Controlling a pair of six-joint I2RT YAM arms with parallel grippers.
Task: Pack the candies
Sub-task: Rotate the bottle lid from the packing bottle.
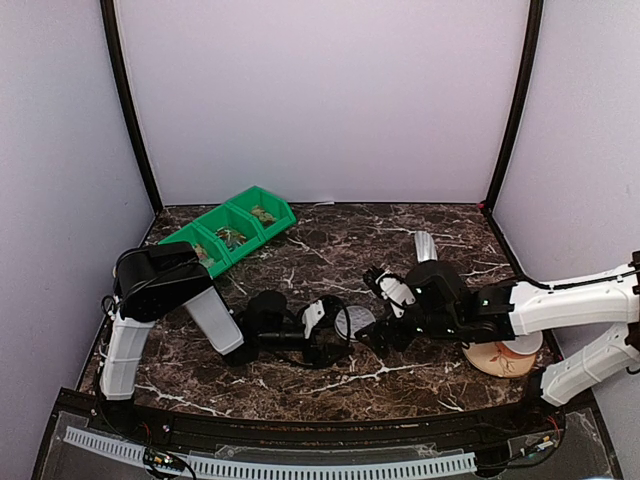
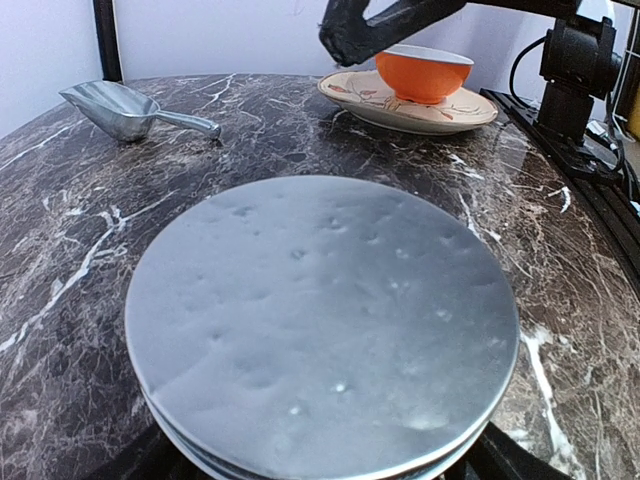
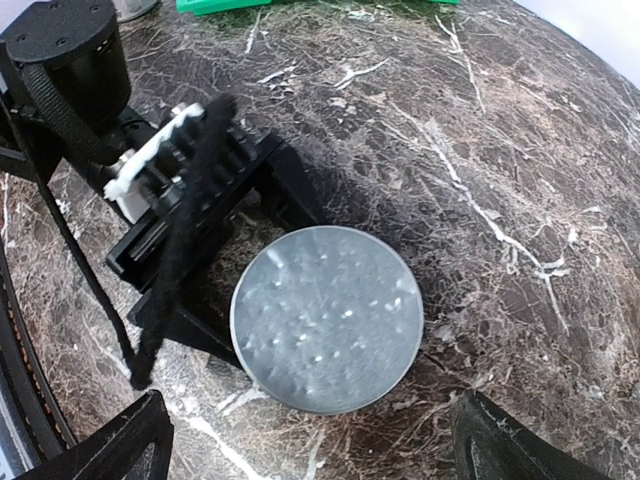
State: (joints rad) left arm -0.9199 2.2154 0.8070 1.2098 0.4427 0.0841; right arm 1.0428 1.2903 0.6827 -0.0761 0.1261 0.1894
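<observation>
The left tool [image 1: 338, 326] grips a round silver metal tin [image 2: 320, 320] on the dark marble surface [image 1: 330, 250], with the right tool [image 3: 310, 440] spread wide above it. Tiny candies [image 1: 263, 214] sit in the green plastic bin [image 1: 272, 228], far-left. A silver metal scoop [image 2: 125, 108] and an orange bowl [image 2: 422, 72] lie beyond.

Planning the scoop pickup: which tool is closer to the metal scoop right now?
Right. The right tool hovers open just near-left of the metal scoop; the left tool, gripping the round tin, is farther left.

1. Candies [image 1: 262, 214] in green bin [image 1: 232, 230], far behind the round tin [image 1: 353, 322]: blurred specks, colours unreadable.
2. Plate [image 1: 497, 358], right of the tin: partly hidden under right arm [image 1: 565, 298].
3. Tin's near edge: cut off in left wrist view.
</observation>
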